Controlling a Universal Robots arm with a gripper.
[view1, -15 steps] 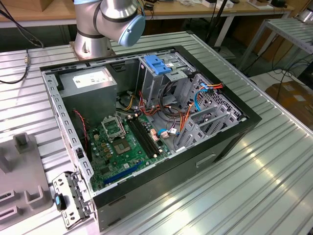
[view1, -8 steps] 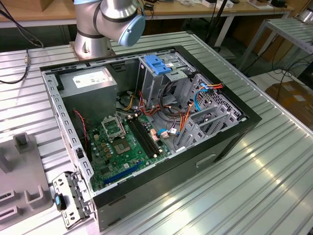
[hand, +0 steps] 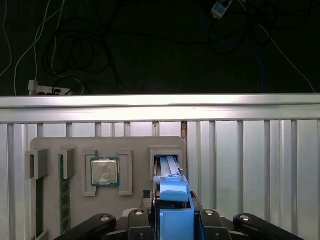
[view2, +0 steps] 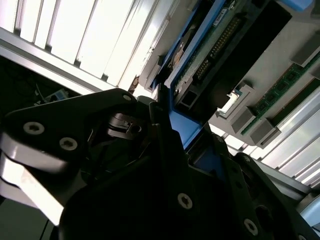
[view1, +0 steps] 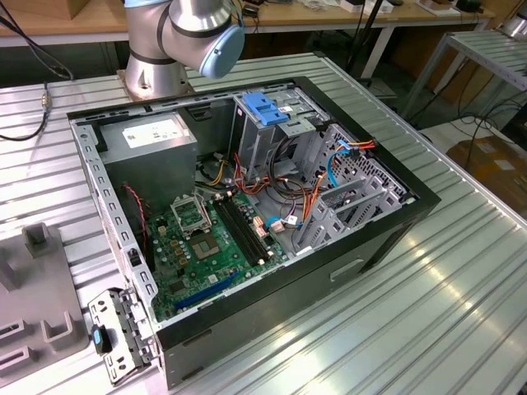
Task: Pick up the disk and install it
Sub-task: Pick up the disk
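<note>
In the first wrist view the disk [hand: 168, 172] stands on edge in a slot of a grey holder tray [hand: 135, 200], its blue carrier rails running up between my fingers. My gripper [hand: 176, 214] is shut on the disk's blue upper end, with one dark finger on each side. The second wrist view shows the disk [view2: 212, 47] from close by, its green circuit-board side and a blue rail showing, with a black finger [view2: 161, 131] pressed against the blue plastic. In the exterior view the open computer case [view1: 387, 239] lies on the table, with its grey drive cage [view1: 257, 140] at the back.
A blue-handled bracket [view1: 265, 107] sits on top of the drive cage. The tray also holds a processor chip [hand: 105, 171] and a memory stick [hand: 64, 195]. The table's edge [hand: 160, 107] runs just beyond the tray, with cables on the dark floor past it. The arm's base [view1: 177, 41] stands behind the case.
</note>
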